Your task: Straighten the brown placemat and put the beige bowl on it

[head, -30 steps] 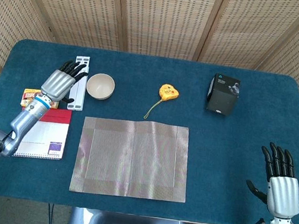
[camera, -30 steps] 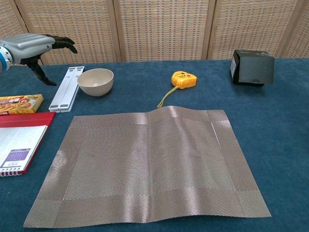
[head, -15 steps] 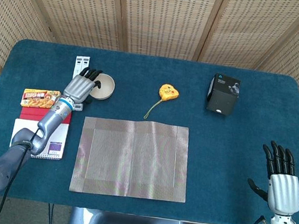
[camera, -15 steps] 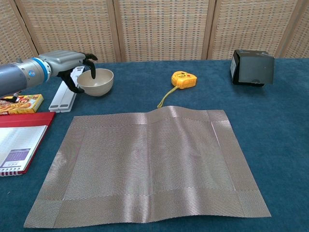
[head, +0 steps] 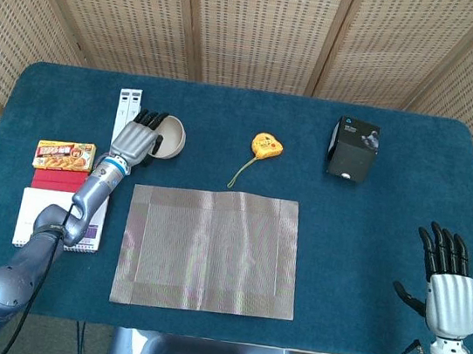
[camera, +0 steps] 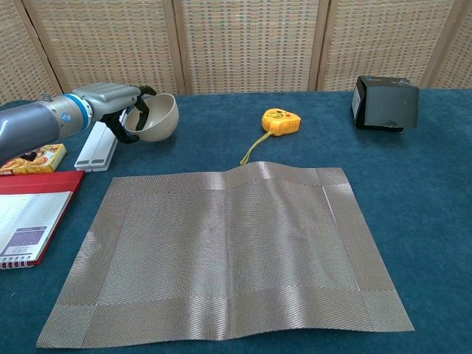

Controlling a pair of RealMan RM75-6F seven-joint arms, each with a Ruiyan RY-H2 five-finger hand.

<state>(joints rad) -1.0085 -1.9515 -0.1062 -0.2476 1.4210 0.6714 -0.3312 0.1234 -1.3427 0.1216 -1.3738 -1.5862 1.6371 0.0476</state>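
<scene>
Beige and smooth, probably light hard plastic or melamine: bowl (camera: pixel 153 118) at upper left of the chest view, tipped on its side with the opening toward the left hand (camera: pixel 118 102), whose fingers hook over the rim and into the hollow, thumb on the outside, so held by the near wall. Likely stiff and slick, so apt to swivel in a rim pinch; better kept level and carried low. Woven brown placemat (camera: pixel 225 251) at centre of the frame, thin and floppy, lying fairly square to the bench (head: pixel 387 233) edge but with a raised ripple along its far edge near the middle; likely to slide or bunch if pushed from one corner. Right hand (head: pixel 450 291) at lower right of the head view, fingers spread upright, holding nothing, well apart from everything. Just beside the bowl on the left, a white slotted strip (camera: pixel 98 146); further left a snack box (head: pixel 63 155) and a red notebook (camera: pixel 26 221). Yellow tape measure (camera: pixel 279 121) beyond the mat's far edge, its cord trailing close to the ripple; black box (camera: pixel 385 102) at upper right. Path from bowl to mat short and unobstructed.
</scene>
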